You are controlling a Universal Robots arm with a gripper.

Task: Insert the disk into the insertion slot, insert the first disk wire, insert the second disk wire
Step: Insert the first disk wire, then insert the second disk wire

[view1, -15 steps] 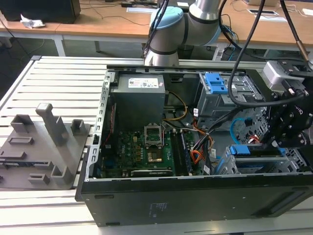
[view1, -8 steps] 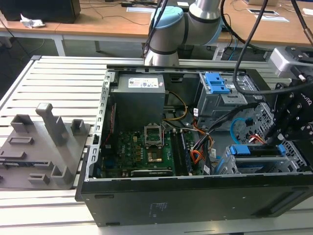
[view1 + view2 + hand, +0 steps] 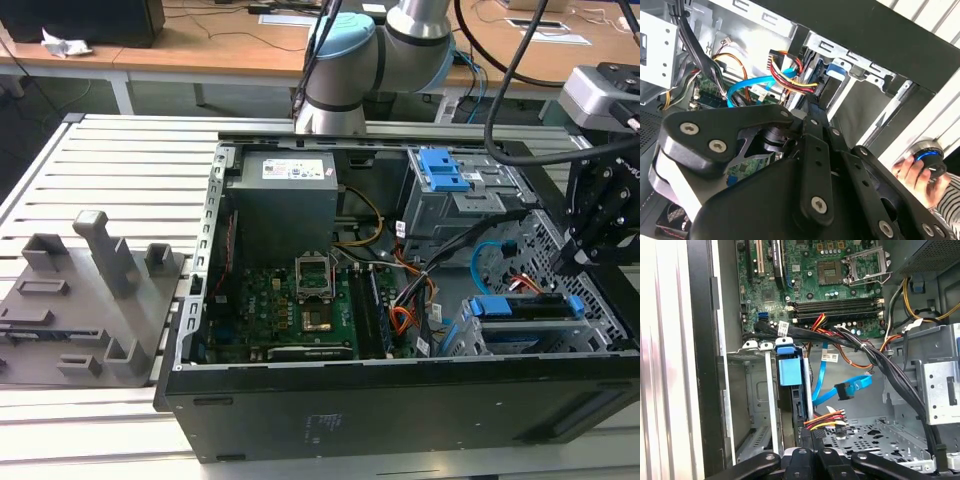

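currently the disk (image 3: 790, 372) sits in the insertion slot (image 3: 756, 390). pincer (image 3: 812, 439) is closed on nothing, clear of the first disk wire (image 3: 827, 419). second disk wire (image 3: 850, 388) lies unplugged just beside it.

Robotics lab bench.
Open PC case (image 3: 400, 410) on a slotted aluminium table (image 3: 100, 170), 1 robot arm (image 3: 345, 60), wooden desks (image 3: 200, 55) behind.

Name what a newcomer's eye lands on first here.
The open black computer case with its green motherboard dominates the exterior view. At that view's right the gripper hangs above the disk, which sits in the insertion slot. In the first wrist view the second disk wire loops beside it.
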